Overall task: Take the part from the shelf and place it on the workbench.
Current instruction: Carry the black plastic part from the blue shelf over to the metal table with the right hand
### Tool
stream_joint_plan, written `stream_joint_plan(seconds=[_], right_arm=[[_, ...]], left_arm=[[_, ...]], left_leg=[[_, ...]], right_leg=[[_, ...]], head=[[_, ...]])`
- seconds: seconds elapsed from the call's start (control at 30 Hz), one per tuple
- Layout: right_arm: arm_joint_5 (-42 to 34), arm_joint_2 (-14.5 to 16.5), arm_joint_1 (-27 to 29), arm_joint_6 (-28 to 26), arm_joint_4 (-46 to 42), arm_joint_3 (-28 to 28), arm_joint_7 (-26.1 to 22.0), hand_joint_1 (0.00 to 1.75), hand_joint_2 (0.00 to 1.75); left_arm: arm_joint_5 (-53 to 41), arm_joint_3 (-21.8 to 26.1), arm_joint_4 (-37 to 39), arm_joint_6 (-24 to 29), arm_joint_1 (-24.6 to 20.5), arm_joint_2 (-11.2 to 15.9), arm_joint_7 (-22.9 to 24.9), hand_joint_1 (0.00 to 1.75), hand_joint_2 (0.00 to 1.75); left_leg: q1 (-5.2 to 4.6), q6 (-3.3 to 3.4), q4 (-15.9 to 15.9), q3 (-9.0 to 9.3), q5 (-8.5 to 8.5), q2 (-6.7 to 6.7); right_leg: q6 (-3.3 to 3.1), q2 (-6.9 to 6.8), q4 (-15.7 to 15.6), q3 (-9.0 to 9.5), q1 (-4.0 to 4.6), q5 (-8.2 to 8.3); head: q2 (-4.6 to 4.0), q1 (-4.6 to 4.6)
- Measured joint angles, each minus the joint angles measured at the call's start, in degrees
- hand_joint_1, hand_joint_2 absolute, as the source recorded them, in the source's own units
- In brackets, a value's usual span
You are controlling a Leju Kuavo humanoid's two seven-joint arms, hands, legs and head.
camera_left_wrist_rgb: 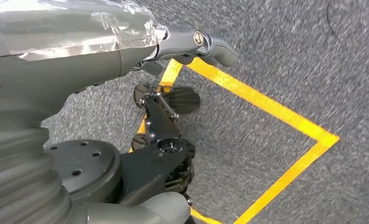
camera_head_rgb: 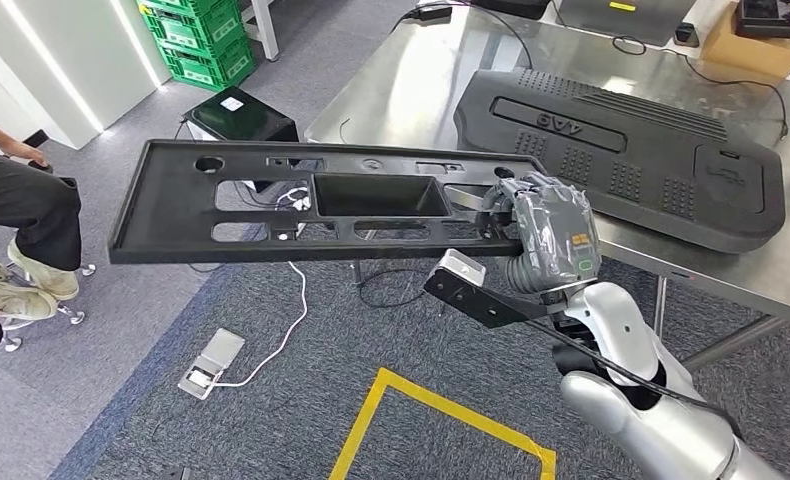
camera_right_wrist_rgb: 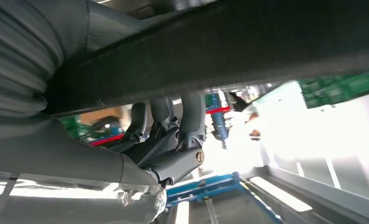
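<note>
A long black plastic panel [camera_head_rgb: 271,205] with a recessed tray and several cut-outs hangs level in the air, left of the steel workbench [camera_head_rgb: 421,90]. My right hand [camera_head_rgb: 551,235] grips its right end, fingers curled over the edge. In the right wrist view the panel's dark edge [camera_right_wrist_rgb: 229,51] runs across the frame with the fingers [camera_right_wrist_rgb: 192,112] hooked up behind it. My left hand [camera_left_wrist_rgb: 192,44] hangs low over the grey carpet, fingers curled in, holding nothing.
A large black ribbed cover [camera_head_rgb: 631,150] lies on the workbench beside cables. A seated person's legs [camera_head_rgb: 21,215] are at the left. Green crates [camera_head_rgb: 201,40] stand at the back, a small black box [camera_head_rgb: 239,115] beyond the panel. Yellow tape [camera_head_rgb: 441,410] marks the carpet, with a white cable and floor socket [camera_head_rgb: 211,362].
</note>
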Motion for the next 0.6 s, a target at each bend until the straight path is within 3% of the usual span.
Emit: stream_joint_plan(seconds=[0.03,0.13,0.2,0.27,0.33,0.4,0.47,0.5,0.53,0.6], right_arm=[[0.1,0.1,-0.2,-0.1,0.4,0.0,0.1,1.75,1.75],[0.7,0.4,-1.2,-0.3,1.4,0.0,0.4,1.75,1.75],[1.1,0.7,-2.0,-0.7,2.0,0.0,0.8,1.75,1.75],[1.2,1.0,-2.6,-1.0,2.7,-0.1,1.1,1.75,1.75],[1.3,1.3,-3.0,-1.2,3.3,-0.1,1.3,1.75,1.75],[1.3,1.6,-3.3,-1.2,3.8,-0.1,1.3,1.75,1.75],[1.3,2.0,-3.4,-1.2,4.4,-0.1,1.3,1.75,1.75],[1.2,2.1,-3.4,-1.3,4.7,-0.1,1.3,1.75,1.75],[1.2,2.3,-3.4,-1.3,4.9,-0.1,1.4,1.75,1.75],[1.1,2.4,-3.4,-1.5,5.3,-0.1,1.4,1.75,1.75]], left_arm=[[0.0,0.0,0.0,0.0,0.0,0.0,0.0,0.00,1.75],[0.0,-0.1,0.0,0.1,-0.1,0.0,0.0,0.00,1.75],[0.0,-0.1,0.0,0.1,-0.1,0.0,0.0,0.00,1.75],[0.0,-0.3,0.0,0.3,-0.2,0.0,0.0,0.00,1.75],[-0.1,-0.4,0.0,0.4,-0.4,0.0,0.0,0.00,1.75],[-0.1,-0.6,0.0,0.5,-0.4,0.0,0.0,0.00,1.75],[-0.1,-0.9,0.0,0.5,-0.3,0.0,0.0,0.00,1.75],[-0.1,-1.0,0.0,0.5,-0.3,0.0,0.0,0.00,1.75],[-0.1,-1.1,0.0,0.5,-0.2,0.0,0.0,0.00,1.75],[0.0,-1.2,0.0,0.5,-0.2,0.0,0.0,0.00,1.75]], left_leg=[[0.03,-0.07,0.1,0.01,-0.11,0.36],[0.02,-0.73,0.8,0.03,-0.73,1.41],[-0.23,-1.32,1.1,0.05,-1.03,1.93],[-0.33,-1.94,1.0,0.28,-1.12,2.48],[-0.14,-2.59,2.1,0.24,-2.10,2.13],[0.02,-2.89,7.3,-1.75,-5.23,0.76],[-0.03,-2.88,14.8,-5.29,-8.54,-0.14],[-0.06,-2.82,17.0,-6.47,-8.95,-0.33],[-0.09,-2.69,17.2,-6.72,-8.20,-0.45],[-0.13,-2.31,12.9,-5.06,-4.92,-0.72]], right_leg=[[0.11,-0.13,-0.4,0.19,-0.13,0.86],[0.17,-2.02,-10.8,5.26,-0.11,5.68],[-0.41,-2.82,-14.6,6.95,0.25,6.44],[-1.17,-2.00,-14.8,6.90,0.41,6.40],[-1.84,-1.29,-15.1,7.06,0.28,6.60],[-2.48,-0.70,-15.3,7.20,0.19,6.77],[-2.81,0.13,-15.3,7.19,0.35,6.75],[-2.86,0.66,-15.3,7.20,0.44,6.74],[-2.87,1.24,-15.3,7.25,0.51,6.74],[-2.86,2.21,-15.2,7.38,0.57,6.73]], head=[[0.00,0.25],[0.00,1.10],[0.00,1.35],[0.00,0.97],[0.00,0.42],[0.00,-0.28],[0.00,-1.03],[0.00,-1.32],[0.00,-1.55],[0.00,-1.89]])
